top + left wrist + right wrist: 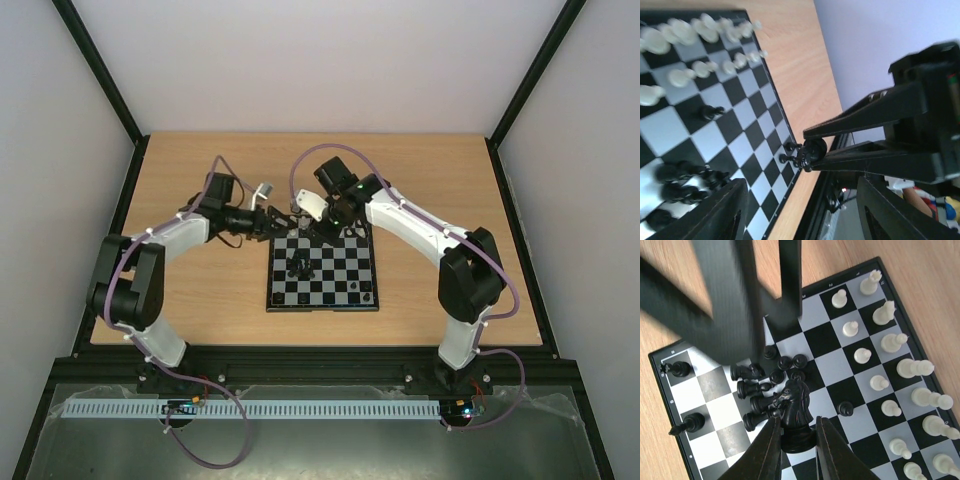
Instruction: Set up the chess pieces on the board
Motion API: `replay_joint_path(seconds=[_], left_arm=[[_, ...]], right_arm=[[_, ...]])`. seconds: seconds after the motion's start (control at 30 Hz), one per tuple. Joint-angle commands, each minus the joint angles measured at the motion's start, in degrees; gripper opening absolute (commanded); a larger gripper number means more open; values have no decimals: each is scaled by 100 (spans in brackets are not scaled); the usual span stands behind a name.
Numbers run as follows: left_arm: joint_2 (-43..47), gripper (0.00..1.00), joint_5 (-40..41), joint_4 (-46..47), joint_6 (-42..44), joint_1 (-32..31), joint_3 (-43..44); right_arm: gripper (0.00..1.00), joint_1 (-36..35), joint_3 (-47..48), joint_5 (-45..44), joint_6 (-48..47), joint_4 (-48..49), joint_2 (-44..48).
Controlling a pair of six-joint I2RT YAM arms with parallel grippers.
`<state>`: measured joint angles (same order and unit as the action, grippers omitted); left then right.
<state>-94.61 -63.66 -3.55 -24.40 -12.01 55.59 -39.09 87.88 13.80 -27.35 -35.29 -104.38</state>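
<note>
The board point(322, 290) lies in the middle of the table. My right gripper point(797, 427) is shut on a black knight point(797, 405) and holds it above the board. Below it, several black pieces point(762, 382) lie in a heap, and one black pawn point(844, 408) stands alone. White pieces point(890, 370) stand in two rows along the far side. In the left wrist view the knight point(812, 151) shows between the right gripper's fingertips over the board's edge point(790, 145). My left gripper point(805, 215) is open, with nothing between its fingers point(725, 210). It hangs at the board's far left corner point(283, 222).
Two black pieces point(680, 370) stand at the board's left edge in the right wrist view. The left gripper's dark fingers point(735, 305) cross the top of that view, close to the heap. Wooden tabletop point(200, 300) surrounds the board, with black frame posts point(100, 70) at its corners.
</note>
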Motion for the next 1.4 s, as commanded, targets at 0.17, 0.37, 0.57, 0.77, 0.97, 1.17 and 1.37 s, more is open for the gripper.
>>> replay_joint_path(seconds=[0.17, 0.37, 0.57, 0.77, 0.97, 1.17, 1.37], left_arm=[[-556, 49, -655, 664, -759, -418, 202], [-724, 40, -788, 1020, -1081, -497, 212], [-756, 27, -939, 1236, -1184, -525, 190], [-768, 15, -1014, 1360, -1233, -561, 194], [-736, 3, -1023, 1387, -1232, -571, 201], [-243, 2, -602, -419, 645, -512, 589], [512, 2, 1595, -3296, 4220, -722, 1279]], right_arm=[[14, -35, 184, 214, 157, -312, 6], [14, -35, 145, 337, 191, -312, 29], [14, -33, 162, 359, 219, -290, -4], [14, -36, 169, 380, 246, -277, -21], [21, -36, 138, 289, 295, -268, 30], [51, 448, -410, 772, 373, -358, 705], [54, 1397, -1295, 1190, 570, -318, 1487]])
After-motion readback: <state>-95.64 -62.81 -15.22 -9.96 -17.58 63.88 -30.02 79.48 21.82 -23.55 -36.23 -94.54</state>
